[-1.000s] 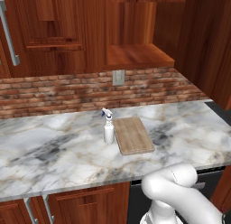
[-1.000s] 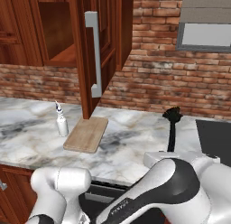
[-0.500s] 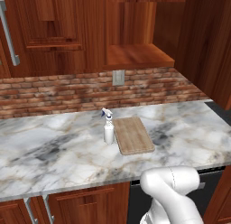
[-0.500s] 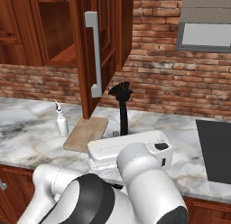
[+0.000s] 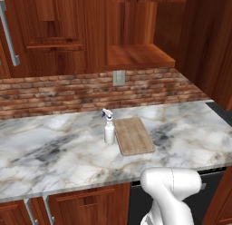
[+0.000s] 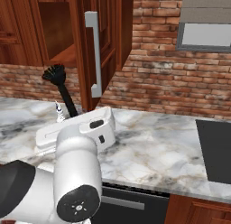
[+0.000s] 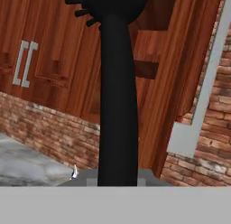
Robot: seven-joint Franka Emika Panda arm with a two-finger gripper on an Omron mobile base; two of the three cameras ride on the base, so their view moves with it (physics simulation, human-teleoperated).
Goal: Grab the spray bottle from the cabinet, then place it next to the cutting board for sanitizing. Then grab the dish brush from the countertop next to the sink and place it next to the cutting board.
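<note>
Dish brush: slim, black, seemingly round-headed.

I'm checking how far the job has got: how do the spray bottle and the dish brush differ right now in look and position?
The spray bottle is white with a blue-tipped nozzle; the dish brush is all black. The bottle stands on the countertop beside the cutting board; the brush is lifted in the air with its bristled head up. The bottle is short and stout; the brush is long and slim. Only the bottle stands upright; the brush is held at a slant.
</note>
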